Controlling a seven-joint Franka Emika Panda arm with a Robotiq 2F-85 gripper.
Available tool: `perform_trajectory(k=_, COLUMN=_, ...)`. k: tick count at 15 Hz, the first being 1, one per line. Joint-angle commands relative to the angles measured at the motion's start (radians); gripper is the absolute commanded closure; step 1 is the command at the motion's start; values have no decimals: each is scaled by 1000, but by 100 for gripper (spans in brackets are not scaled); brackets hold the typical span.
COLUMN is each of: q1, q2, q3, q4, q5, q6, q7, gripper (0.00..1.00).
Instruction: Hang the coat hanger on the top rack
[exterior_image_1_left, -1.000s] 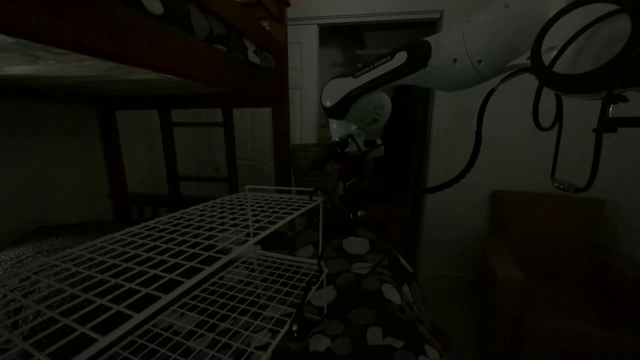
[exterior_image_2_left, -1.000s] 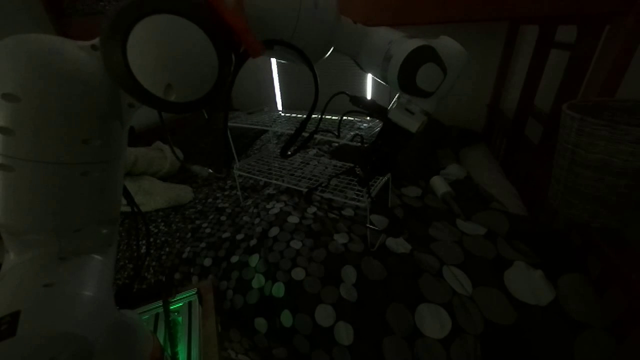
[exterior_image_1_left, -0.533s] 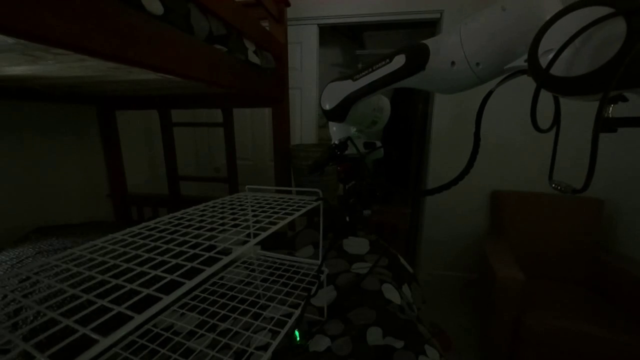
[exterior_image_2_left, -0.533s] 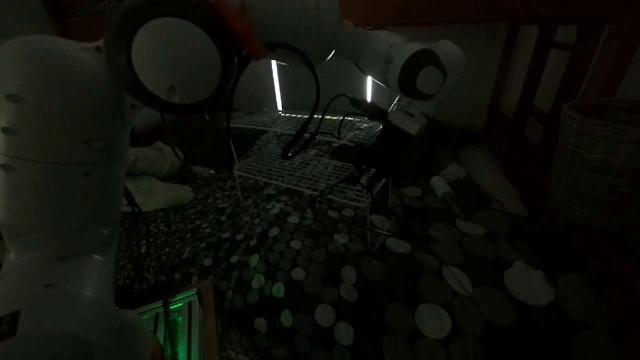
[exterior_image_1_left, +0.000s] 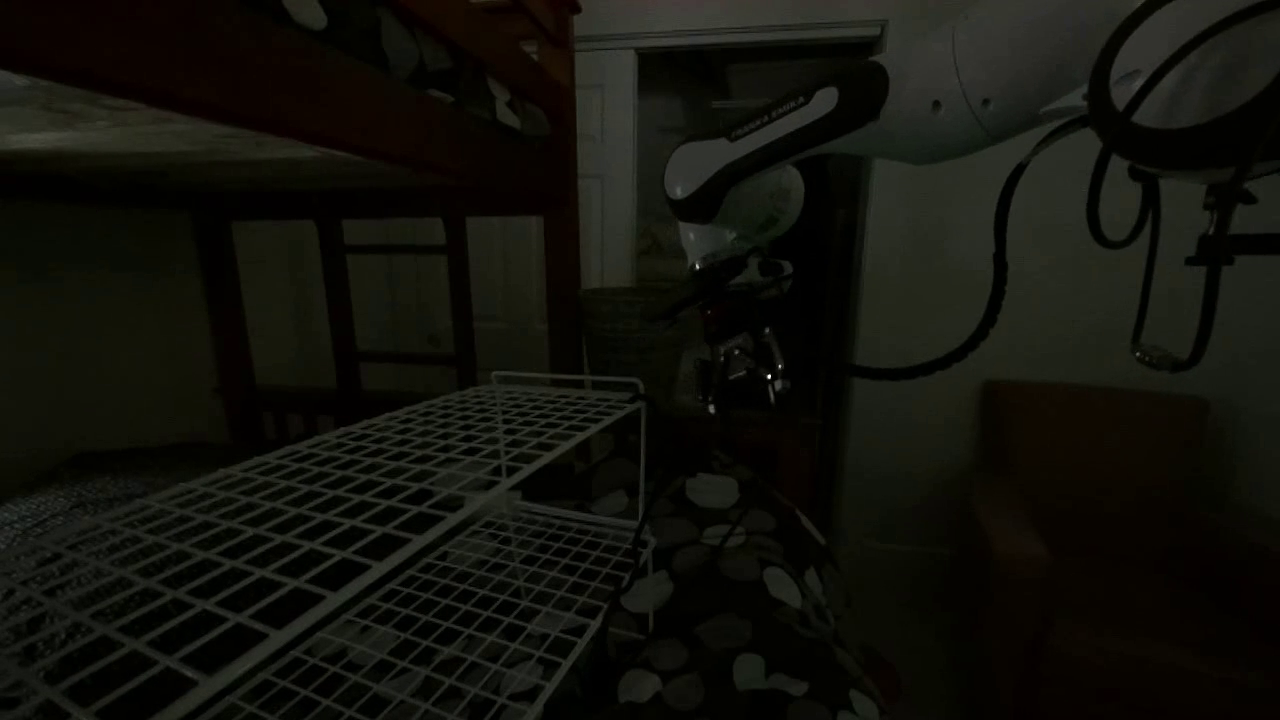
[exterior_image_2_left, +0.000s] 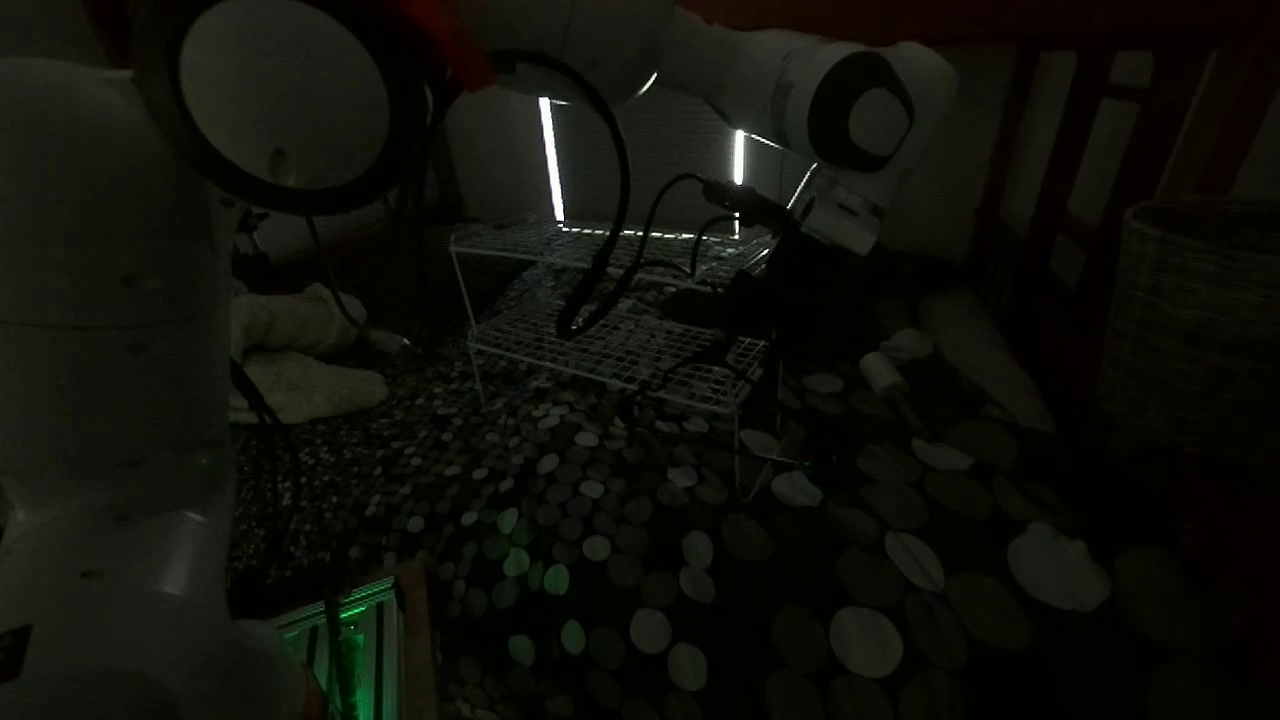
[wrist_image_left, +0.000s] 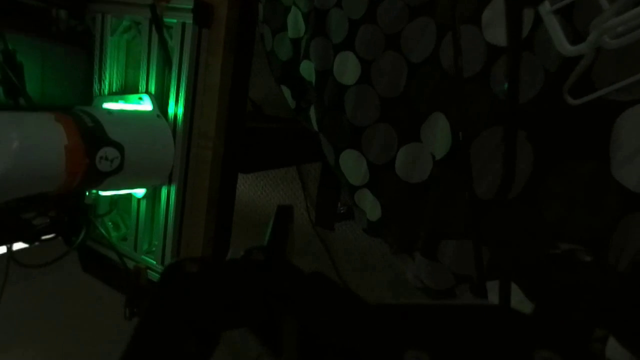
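The wooden bunk bed (exterior_image_1_left: 420, 140) looms above and beyond the top rack (exterior_image_1_left: 330, 490), and a dark leaf-patterned cloth (exterior_image_2_left: 690, 540) spreads beneath it. My white arm (exterior_image_1_left: 765, 140) reaches in higher than the top rack, toward one end of it, and the armchair (exterior_image_1_left: 1095, 500) stands well apart from it. The lower wire tier (exterior_image_1_left: 480, 590) sits under the top rack; a woven basket (exterior_image_2_left: 1195, 330) stands past its end.

My gripper (exterior_image_1_left: 743, 400) hangs near that same end of the top rack, apart from it as far as I can see. Its jaws stand apart, and I make out nothing between them.

Hardest to find in this gloom is the coat hanger (exterior_image_2_left: 712, 357): I take it for the thin dark curve below the top rack at that end, and the dark bit at the corner for its hook (exterior_image_1_left: 640, 398). Whether the hook truly bears on the wire, I cannot tell.

I judge the hanging done or nearly so, the step in hand being to get clear. The next move calls for drawing off, up and outward from the top rack, without snagging its wire.
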Motion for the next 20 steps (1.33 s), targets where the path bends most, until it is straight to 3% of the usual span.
perform_trajectory(k=1, q1=-19, q2=-88, q3=-6, q4=-83, q5=-78, q6=-10, q7=-144, gripper=0)
perform_trajectory(k=7, q1=-33, q2=-224, q3=-6, q4=-192, q5=-212, q6=64, q7=-343, gripper=0)
perform_trajectory(k=13, q1=-40, q2=-391, q3=8, q4=-317, q5=-315, q6=147, q7=-468, gripper=0)
perform_trajectory(k=20, q1=-51, q2=-530, q3=35, q4=-407, q5=-410, q6=165, q7=-589, gripper=0)
